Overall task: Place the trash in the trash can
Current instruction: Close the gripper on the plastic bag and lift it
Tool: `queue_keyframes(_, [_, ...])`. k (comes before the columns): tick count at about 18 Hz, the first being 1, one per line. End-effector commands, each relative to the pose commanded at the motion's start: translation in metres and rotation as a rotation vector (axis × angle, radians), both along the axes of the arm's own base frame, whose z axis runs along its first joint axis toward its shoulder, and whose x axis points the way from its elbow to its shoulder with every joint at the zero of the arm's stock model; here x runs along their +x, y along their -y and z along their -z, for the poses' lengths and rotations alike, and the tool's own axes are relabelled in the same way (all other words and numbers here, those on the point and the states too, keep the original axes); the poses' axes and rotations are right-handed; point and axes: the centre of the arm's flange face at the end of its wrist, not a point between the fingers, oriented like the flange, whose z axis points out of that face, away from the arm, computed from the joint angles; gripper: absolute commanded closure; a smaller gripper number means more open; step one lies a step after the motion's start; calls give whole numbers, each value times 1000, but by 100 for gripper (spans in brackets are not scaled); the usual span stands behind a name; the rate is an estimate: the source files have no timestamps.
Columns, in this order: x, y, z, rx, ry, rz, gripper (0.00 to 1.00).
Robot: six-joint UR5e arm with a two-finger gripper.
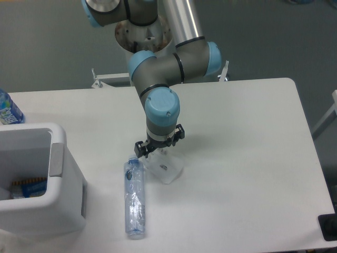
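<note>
Two pieces of trash lie on the white surface: a crumpled clear plastic wrapper and a crushed clear plastic bottle with a blue cap, the bottle lying on its side just left of the wrapper with its cap end pointing away from the camera. Much of the wrapper's upper part is covered by the black two-finger tool, which sits directly over it, so whether the fingers are touching or pinching the plastic cannot be told; the jaws appear spread, yet their exact state is hard to make out from this angle. Part of a white rectangular plastic bin with a thick rounded rim and grey side panel is cut off by the left and bottom edges; inside it something orange and dark shows dimly. Only a sliver of an uncrushed bottle with a blue-and-white label shows at the far left edge. Grey and light-blue, the arm reaches down from the top of the view, its wrist pointing straight down, and its upper links are cropped by the top edge.
</note>
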Motion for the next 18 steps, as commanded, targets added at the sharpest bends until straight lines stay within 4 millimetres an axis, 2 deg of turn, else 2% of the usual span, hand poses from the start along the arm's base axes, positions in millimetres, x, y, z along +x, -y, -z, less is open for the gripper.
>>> queue_keyframes(2, [1, 1, 1, -1, 3, 0, 22])
queue_keyframes(6, [2, 1, -1, 1, -1, 3, 50])
queue_keyframes(9, [1, 1, -1, -1, -3, 2, 63])
queue_keyframes(15, [-3, 2, -5, -21, -34, 8, 79])
queue_keyframes(18, [-8, 0, -13, -8, -49, 13, 81])
